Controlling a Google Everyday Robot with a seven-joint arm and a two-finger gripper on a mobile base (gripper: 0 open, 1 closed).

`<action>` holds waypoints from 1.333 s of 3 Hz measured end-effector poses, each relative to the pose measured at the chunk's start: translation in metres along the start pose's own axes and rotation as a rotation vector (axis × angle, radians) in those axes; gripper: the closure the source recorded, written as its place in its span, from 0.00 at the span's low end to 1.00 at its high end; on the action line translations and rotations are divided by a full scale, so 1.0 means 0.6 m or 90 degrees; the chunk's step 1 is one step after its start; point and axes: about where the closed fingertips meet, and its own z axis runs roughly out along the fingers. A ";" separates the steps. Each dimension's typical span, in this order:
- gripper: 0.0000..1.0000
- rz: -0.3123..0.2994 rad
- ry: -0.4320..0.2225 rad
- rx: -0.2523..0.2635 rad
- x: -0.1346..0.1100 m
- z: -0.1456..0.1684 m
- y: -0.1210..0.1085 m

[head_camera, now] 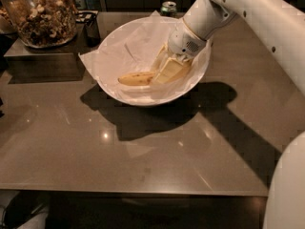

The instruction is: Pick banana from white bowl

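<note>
The banana (136, 78) is found lying on the paper lining inside the white bowl (119, 93), with the tool (167, 70) set at its right end. The tool is closed. A firm hold should be confirmed first, then a straight lift made clear of the bowl's rim.

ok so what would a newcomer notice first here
The big white bowl at the centre back of the dark table, with the robot's white arm reaching into it from the right. The gripper sits inside the bowl at the banana's right end; a glass jar of nuts stands far left.
</note>
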 end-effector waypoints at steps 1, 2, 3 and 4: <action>1.00 -0.036 0.001 0.041 -0.027 -0.049 0.008; 1.00 -0.063 -0.012 0.058 -0.050 -0.087 0.022; 1.00 -0.092 -0.071 0.068 -0.063 -0.122 0.050; 1.00 -0.113 -0.131 0.096 -0.070 -0.166 0.093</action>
